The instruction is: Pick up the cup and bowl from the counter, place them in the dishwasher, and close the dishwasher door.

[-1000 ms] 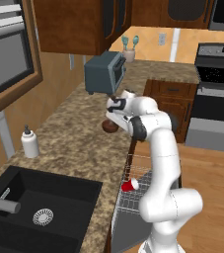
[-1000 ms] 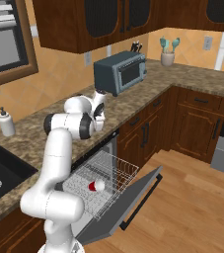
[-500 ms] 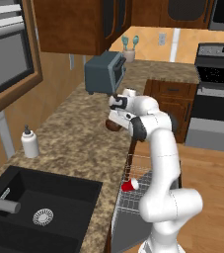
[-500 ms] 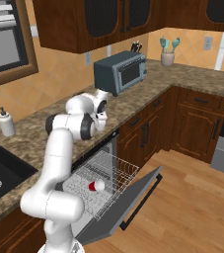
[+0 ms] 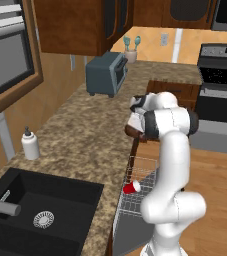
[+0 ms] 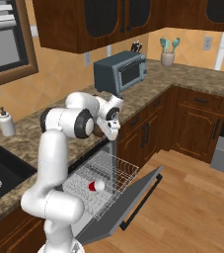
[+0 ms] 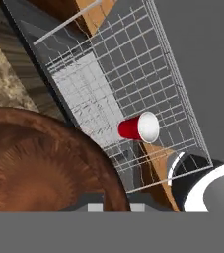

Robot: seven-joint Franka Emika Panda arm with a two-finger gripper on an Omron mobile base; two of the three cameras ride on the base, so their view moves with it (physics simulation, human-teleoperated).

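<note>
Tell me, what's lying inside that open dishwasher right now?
One red cup lies on its side in the white wire rack of the dishwasher, white inside facing out. The back of the rack is hidden by the arm and the counter.

Red cup (image 7: pixel 138 127) lies sideways in the dishwasher (image 6: pixel 103 180) rack — brown bowl (image 7: pixel 39 163) at counter (image 5: pixel 80 140) edge.

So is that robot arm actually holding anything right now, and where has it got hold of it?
Yes, the end effector is shut on the bowl at the counter edge, apparently gripping it by the rim nearest the hand; the exact contact is hidden.
</note>
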